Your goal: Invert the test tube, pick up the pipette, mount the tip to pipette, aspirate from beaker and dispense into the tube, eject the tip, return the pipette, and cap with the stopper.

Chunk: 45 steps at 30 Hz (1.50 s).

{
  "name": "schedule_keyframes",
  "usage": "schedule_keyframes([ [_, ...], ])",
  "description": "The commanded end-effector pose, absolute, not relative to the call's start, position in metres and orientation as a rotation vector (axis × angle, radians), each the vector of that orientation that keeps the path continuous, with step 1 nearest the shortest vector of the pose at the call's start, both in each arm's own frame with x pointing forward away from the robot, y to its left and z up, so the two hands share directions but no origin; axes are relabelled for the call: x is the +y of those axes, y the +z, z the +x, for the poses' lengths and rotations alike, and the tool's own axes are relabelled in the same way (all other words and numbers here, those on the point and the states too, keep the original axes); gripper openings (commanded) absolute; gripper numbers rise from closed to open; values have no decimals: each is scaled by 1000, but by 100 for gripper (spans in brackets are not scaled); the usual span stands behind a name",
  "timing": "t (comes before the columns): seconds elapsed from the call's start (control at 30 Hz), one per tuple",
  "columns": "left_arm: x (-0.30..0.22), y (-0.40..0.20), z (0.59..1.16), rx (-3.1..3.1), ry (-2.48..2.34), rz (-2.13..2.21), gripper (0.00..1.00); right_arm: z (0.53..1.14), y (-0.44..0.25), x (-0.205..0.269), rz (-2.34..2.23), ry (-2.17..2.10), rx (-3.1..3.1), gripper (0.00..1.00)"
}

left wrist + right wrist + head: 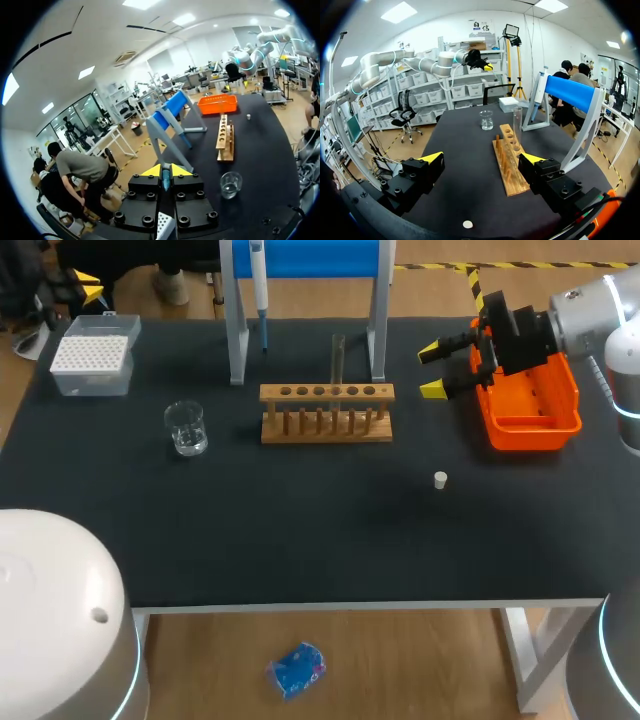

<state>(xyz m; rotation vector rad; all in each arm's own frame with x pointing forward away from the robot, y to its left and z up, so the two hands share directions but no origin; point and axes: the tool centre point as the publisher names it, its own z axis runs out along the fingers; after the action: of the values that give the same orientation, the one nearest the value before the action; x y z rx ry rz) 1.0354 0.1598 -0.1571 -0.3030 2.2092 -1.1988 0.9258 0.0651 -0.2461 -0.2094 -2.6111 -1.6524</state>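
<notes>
The right gripper [482,158] has its yellow-tipped fingers [432,157] spread wide with nothing between them. It points at the wooden test tube rack [327,412] from off one end of it, hanging clear of the rack and over the rack-side edge of the orange bin [530,420]. The bin sits on the table beyond that same end of the rack.

The left gripper [165,171] has its two fingers [150,171] closed on a thin light-blue pipette tip. It sits well apart from the rack, out past the rack's other end and beyond the tip box [92,358], at the table's corner.

The test tube [338,358] stands upright in a hole near the middle of the rack. Whether its mouth is up or down cannot be told.

The glass beaker [186,428] stands on the black table [300,530] near the rack's end away from the bin. The tip box lies farther out on that side and farther back. The white stopper [440,479] lies on the table in front of the rack, off its bin-side end and apart from it.

Just behind the rack is the blue-topped stand [375,310]. The pipette [259,285] hangs from the stand on its beaker side.
</notes>
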Motion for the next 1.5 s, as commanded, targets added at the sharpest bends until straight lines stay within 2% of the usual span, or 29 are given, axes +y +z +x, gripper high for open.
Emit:
schedule_keyframes([
  [0.03, 161, -156, 1038, 2231, -1205, -293, 0, 926, -246, 65, -209, -1650, -2612, 100],
  [0.3, 161, -156, 1038, 2231, -1205, -293, 0, 909, -247, 56, -258, -1756, -2574, 100],
  [0.6, 161, -156, 1038, 2231, -1205, -293, 0, 863, -252, 87, -30, -1837, -2518, 100],
  [1.0, 161, -156, 1038, 2231, -1205, -293, 0, 827, -266, 125, 35, -1899, -2389, 100],
  [1.5, 161, -156, 1038, 2231, -1205, -293, 0, 840, -263, 122, 82, -1963, -2400, 100],
])
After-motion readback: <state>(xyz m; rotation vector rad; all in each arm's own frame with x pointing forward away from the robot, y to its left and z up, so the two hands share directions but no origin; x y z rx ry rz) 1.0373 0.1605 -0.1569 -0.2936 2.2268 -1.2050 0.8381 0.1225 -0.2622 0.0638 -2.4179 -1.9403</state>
